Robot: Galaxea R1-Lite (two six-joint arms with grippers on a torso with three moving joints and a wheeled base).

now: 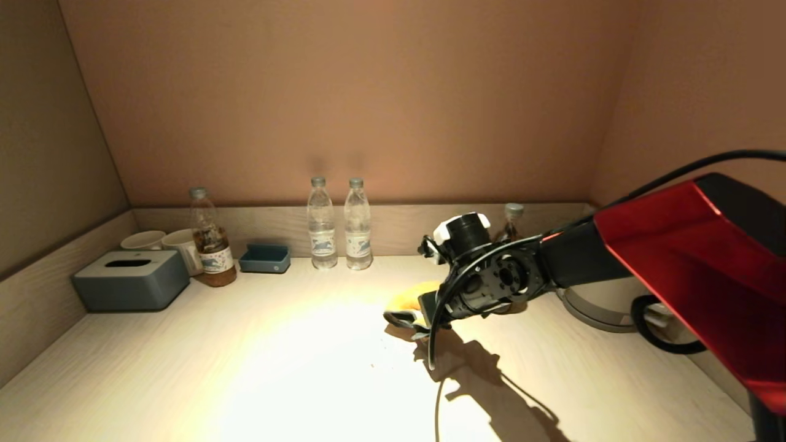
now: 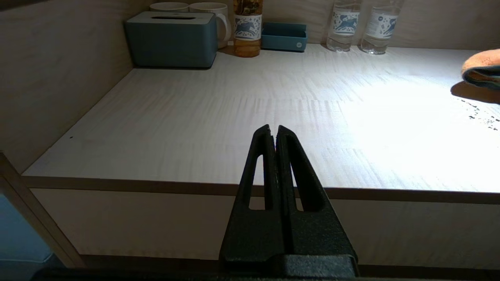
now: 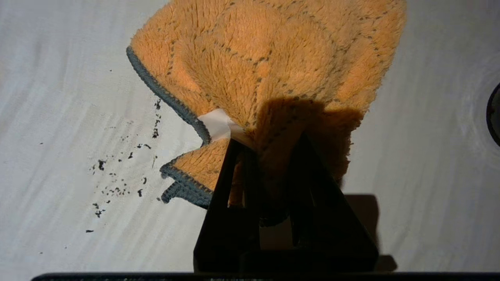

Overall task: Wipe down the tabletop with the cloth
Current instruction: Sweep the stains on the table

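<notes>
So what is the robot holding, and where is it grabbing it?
The right gripper pinches the cloth at its bunched edge beside the white label. The left gripper holds nothing.

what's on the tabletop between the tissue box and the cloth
Mostly bare tabletop. In the left wrist view nothing stands between the tissue box and the cloth, only dark crumbs scattered just short of the cloth.

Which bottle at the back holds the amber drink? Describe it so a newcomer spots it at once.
Look along the tabletop's back rim towards the left corner, where a grey-blue tissue box and two white mugs sit. The amber-drink bottle stands just right of the mugs. Unlike the two clear water bottles further right, its liquid is brown.
</notes>
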